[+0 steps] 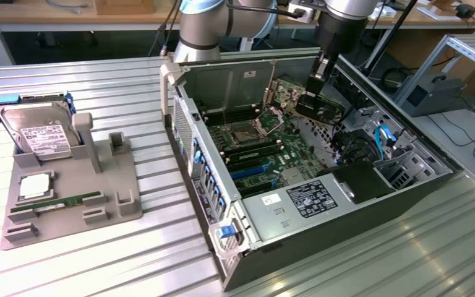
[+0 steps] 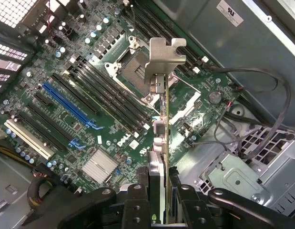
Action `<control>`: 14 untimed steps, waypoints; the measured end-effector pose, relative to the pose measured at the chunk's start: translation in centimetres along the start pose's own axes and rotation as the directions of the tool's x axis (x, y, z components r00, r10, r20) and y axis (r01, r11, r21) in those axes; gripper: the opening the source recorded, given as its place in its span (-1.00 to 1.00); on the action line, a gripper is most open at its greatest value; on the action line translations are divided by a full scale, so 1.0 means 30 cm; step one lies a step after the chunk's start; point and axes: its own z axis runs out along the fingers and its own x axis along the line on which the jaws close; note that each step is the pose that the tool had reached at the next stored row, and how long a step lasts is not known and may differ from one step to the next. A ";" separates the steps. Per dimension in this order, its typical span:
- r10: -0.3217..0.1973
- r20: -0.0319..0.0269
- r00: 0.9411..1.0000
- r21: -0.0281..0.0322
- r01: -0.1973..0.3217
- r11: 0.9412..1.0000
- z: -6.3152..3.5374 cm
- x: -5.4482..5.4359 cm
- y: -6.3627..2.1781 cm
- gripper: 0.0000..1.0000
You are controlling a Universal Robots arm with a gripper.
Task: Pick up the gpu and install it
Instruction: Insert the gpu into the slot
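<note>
Gripper (image 1: 313, 86) is clenched on the gpu (image 1: 320, 110), held above the motherboard (image 1: 266, 151), upper right of exterior view (install step underway); alignment with a slot (image 2: 66, 102) is called for.

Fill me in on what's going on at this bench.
The robot arm's tool grips the gpu and holds it inside the open computer case, above the motherboard. The card is not yet seated in a slot. A hard drive and a RAM stick lie on the grey tray at the exterior view's left.
</note>
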 end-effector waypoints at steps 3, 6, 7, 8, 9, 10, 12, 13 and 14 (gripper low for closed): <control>-0.015 0.001 1.000 0.000 0.015 1.000 0.000 0.000 0.000 -0.46; -0.029 0.001 1.000 -0.001 0.029 1.000 0.000 0.000 0.000 -0.46; -0.037 0.002 0.999 -0.001 0.037 0.999 0.000 0.000 0.000 -0.46; -0.044 0.002 0.999 -0.001 0.044 0.999 0.000 0.000 0.000 -0.46; -0.049 0.002 0.999 -0.001 0.049 0.999 0.000 0.000 0.000 -0.46; -0.052 0.002 0.999 -0.001 0.052 0.999 0.000 0.000 0.000 -0.46; -0.066 0.003 0.998 -0.002 0.066 0.998 0.000 0.000 0.000 -0.46; -0.074 0.003 0.997 -0.002 0.074 0.997 0.000 0.000 0.000 -0.46; -0.080 0.003 0.997 -0.002 0.080 0.997 0.000 0.000 0.000 -0.46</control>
